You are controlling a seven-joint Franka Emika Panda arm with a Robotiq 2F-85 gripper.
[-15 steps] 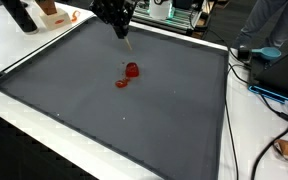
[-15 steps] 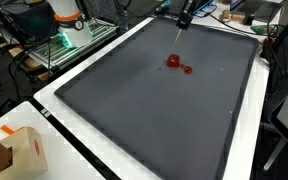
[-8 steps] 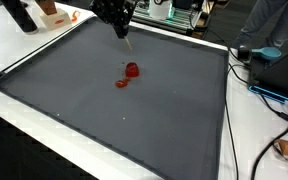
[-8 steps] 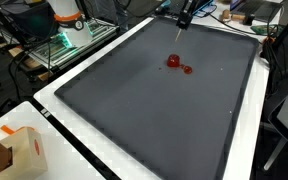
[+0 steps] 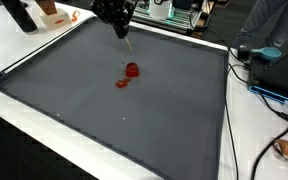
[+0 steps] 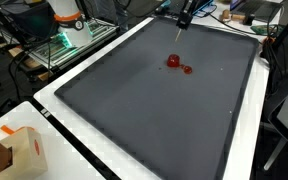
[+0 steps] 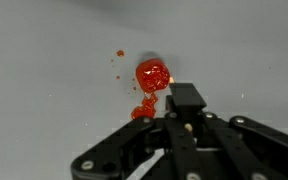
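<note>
**Jaws hold a stick up above a red lump**

The jaws are shut tight on a thin pale stick [image 5: 127,40]. The stick points down at the mat. Its tip hangs in the air and does not touch anything.

A small red lump [image 5: 132,69] sits on the mat, near the far end. It is below the stick tip and a bit closer to the middle of the mat. The lump and the stick are apart. Just beside the lump is a flat red smear [image 5: 121,83]. In the wrist view the red lump [image 7: 152,76] lies just past the end of the jaws. The red smear [image 7: 144,110] is nearer to them. A few tiny red spots [image 7: 120,53] lie close by.

The mat [image 5: 164,120] is big, flat and dark grey. It lies on a white table [image 5: 264,135]. In an exterior view, cables [image 5: 269,95] run along the table edge. In an exterior view, a cardboard box [image 6: 19,150] stands on the near corner of the table.
</note>
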